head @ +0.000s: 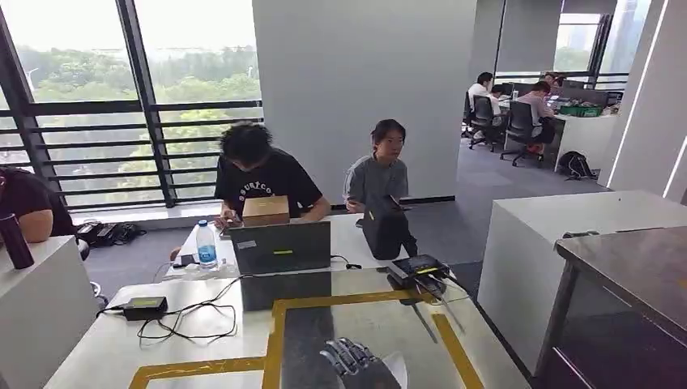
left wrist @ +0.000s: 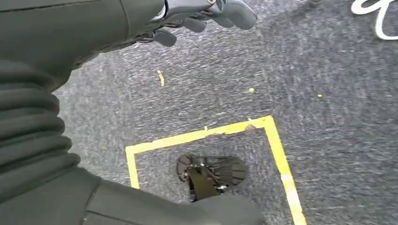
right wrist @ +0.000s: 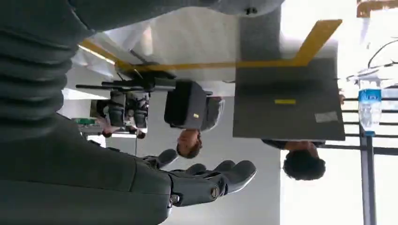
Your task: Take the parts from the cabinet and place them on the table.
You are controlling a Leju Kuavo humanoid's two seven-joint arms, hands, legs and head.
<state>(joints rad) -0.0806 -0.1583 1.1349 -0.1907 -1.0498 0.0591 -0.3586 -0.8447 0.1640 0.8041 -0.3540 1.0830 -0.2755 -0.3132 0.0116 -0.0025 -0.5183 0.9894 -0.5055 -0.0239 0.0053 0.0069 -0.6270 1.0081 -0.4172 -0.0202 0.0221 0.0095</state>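
While over the table (head: 194, 324), right hand (head: 352, 362) empty.

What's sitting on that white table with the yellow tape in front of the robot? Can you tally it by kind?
Laptop: 1
Water bottle: 1
Cardboard box: 1
Power adapter: 1
Black case: 1
Black device with screen: 1
Total: 6

Daylight pours in through the tall windows (head: 138, 97), blown out white in the right wrist view. The glossy surface (head: 194, 324) mirrors the laptop (head: 279, 246). The left wrist view of the carpet (left wrist: 338, 93) is softly blurred, evenly lit.
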